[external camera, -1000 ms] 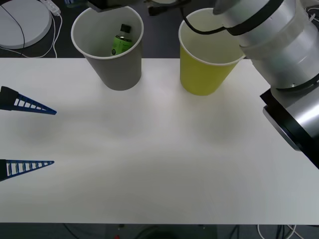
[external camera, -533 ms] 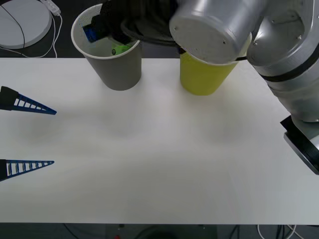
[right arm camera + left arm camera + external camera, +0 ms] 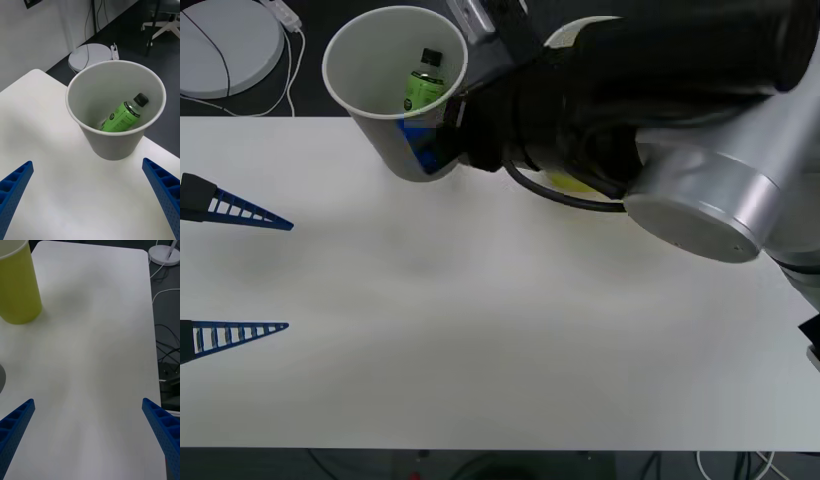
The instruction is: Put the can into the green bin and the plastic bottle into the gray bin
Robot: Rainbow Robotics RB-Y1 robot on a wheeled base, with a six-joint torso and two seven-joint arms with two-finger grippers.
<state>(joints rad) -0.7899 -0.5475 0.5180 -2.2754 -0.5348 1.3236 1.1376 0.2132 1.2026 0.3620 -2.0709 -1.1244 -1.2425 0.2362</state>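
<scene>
The gray bin [image 3: 380, 70] stands at the table's far edge, and the plastic bottle [image 3: 423, 82] leans inside it with its black cap up. In the right wrist view the same gray bin [image 3: 116, 138] and bottle [image 3: 122, 117] sit just ahead of my right gripper [image 3: 87, 163], which is open and holds nothing. One of its blue fingers [image 3: 420, 148] shows in front of the bin's wall. The green bin [image 3: 17, 285] stands upright; in the front view my right arm covers most of it. My left gripper [image 3: 288, 272] waits open at the table's left side. The can is out of view.
A round white device [image 3: 225, 45] with a cable lies on the floor beyond the table's far left corner. My right arm [image 3: 660, 130] stretches across the far right half of the table [image 3: 500, 340]. Cables [image 3: 167, 337] lie on the floor beside the table.
My right arm has shifted and come down a little near the gray bin, now covering the green bin. The bottle stays in the gray bin. The left arm has not moved.
</scene>
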